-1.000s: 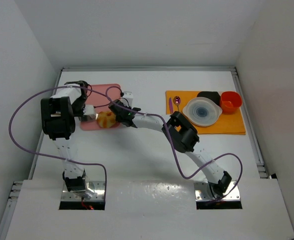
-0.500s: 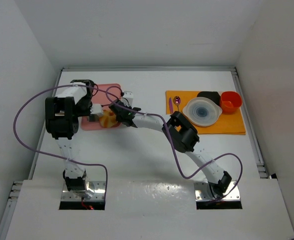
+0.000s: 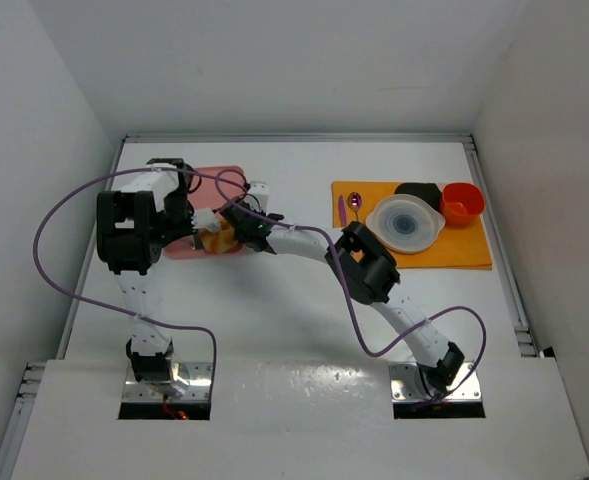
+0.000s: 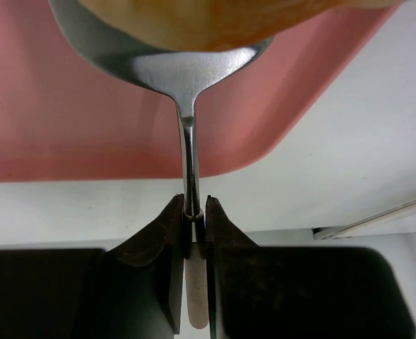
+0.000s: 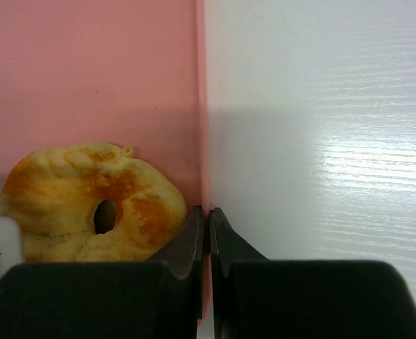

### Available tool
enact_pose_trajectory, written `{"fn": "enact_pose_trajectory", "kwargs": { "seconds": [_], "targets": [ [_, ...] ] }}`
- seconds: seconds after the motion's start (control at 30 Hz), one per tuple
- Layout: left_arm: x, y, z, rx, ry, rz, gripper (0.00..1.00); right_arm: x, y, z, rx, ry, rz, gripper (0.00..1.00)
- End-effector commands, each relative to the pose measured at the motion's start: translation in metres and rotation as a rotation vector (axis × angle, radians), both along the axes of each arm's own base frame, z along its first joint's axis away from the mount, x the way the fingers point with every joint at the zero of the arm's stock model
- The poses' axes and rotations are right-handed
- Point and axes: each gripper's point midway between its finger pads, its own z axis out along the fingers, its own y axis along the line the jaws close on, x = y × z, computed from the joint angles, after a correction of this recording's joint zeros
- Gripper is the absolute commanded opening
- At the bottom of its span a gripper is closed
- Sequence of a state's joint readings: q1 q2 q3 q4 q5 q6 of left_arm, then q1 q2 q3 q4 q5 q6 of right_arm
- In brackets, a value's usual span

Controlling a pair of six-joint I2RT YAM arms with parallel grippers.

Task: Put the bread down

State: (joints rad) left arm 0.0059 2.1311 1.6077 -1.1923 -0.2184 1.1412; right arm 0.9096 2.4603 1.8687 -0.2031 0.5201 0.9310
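The bread (image 3: 212, 238) is a golden-yellow bun with browner marks, at the near right corner of a pink board (image 3: 214, 182). My left gripper (image 3: 188, 224) is shut on the handle of a metal spoon (image 4: 186, 70). In the left wrist view the spoon's bowl lies under the bread (image 4: 215, 21), over the board (image 4: 66, 120). My right gripper (image 3: 237, 226) is shut on the board's right edge. In the right wrist view (image 5: 208, 220) the bread (image 5: 73, 205) sits just left of its fingers, on the board (image 5: 87, 78).
An orange mat (image 3: 474, 250) at the right holds a white plate (image 3: 405, 222), a black container (image 3: 419, 192), a red cup (image 3: 462, 202), a purple knife and a metal spoon. Purple cables loop from both arms. White walls enclose the table.
My left arm has swung right toward the bread, bringing the spoon in under it. The bread has shifted slightly right. The right gripper has stayed on the board's edge.
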Motion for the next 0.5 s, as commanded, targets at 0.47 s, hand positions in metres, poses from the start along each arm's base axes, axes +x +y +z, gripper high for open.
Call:
{"fn": "enact_pose_trajectory", "kwargs": {
  "seconds": [0.47],
  "targets": [
    [0.018, -0.021, 0.019, -0.15, -0.216, 0.296, 0.0, -0.001, 0.004, 0.022, 0.055, 0.003, -0.044, 0.0]
  ]
}}
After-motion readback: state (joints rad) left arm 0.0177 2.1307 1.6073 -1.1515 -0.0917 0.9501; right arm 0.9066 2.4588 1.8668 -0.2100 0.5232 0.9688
